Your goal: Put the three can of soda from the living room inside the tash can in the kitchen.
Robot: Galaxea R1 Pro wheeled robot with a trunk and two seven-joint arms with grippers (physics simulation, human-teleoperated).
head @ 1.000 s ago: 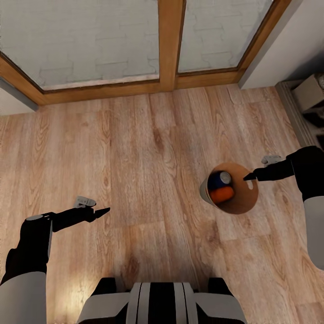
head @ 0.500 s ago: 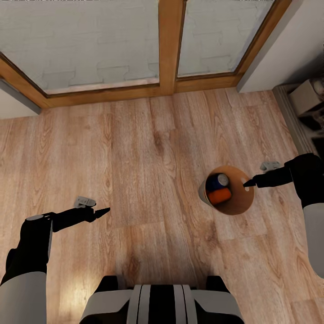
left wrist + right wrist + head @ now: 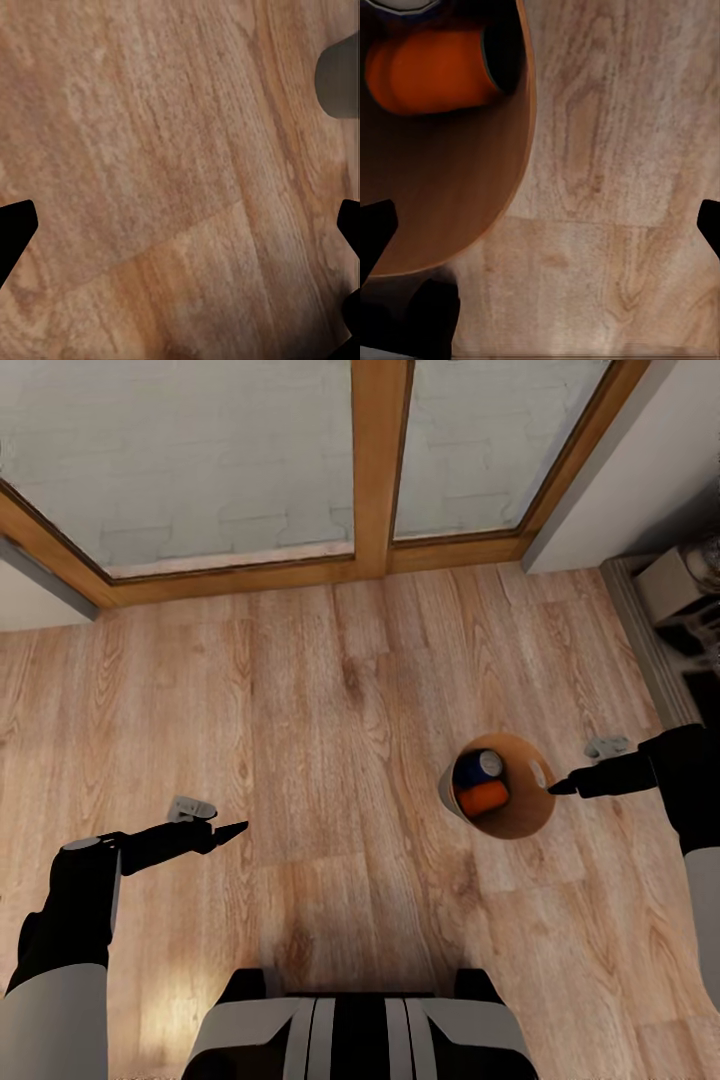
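The tash can (image 3: 520, 822), a tan-lined bucket, stands on the wood plank floor to my right. Inside it lie a blue can of soda (image 3: 478, 766) and an orange can of soda (image 3: 484, 799). My right gripper (image 3: 560, 787) is open, its tip at the bucket's right rim with nothing between the fingers. The right wrist view looks down past the bucket's rim (image 3: 521, 150) at the orange can (image 3: 431, 71), with the gripper (image 3: 540, 240) spread wide. My left gripper (image 3: 235, 827) hangs open over bare floor, far left of the bucket, fingers apart (image 3: 180, 240).
Wood-framed glass doors (image 3: 378, 470) close off the far side. A white wall corner (image 3: 640, 460) and a low shelf with boxes (image 3: 680, 595) stand at the right. My base (image 3: 360, 1030) shows at the near edge. A dark grey rounded shape (image 3: 341, 75) sits at the left wrist view's edge.
The camera has tilted a little, sliding the floor and doors down the picture. My right gripper has barely moved, still at the bucket's right rim. The left arm is still.
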